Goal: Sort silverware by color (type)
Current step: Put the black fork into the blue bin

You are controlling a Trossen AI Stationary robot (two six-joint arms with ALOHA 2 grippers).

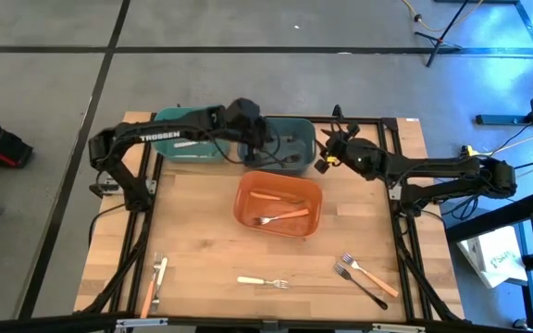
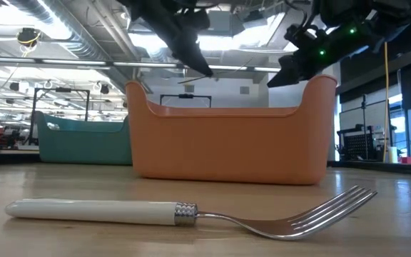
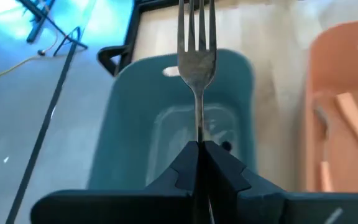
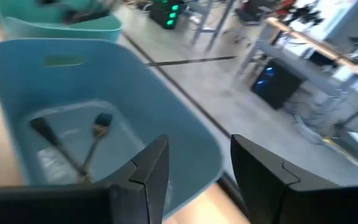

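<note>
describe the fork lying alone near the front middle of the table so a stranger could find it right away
Start at the orange bin in the middle of the wooden table, then look toward the table's front edge. There a single white-handled fork lies flat on the bare wood, apart from everything else. Its cream handle sets it apart from the black and orange-handled forks to its right.

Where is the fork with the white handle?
In the high view the white-handled fork lies on the table near the front edge, about midway across, in front of the orange bin.
</note>
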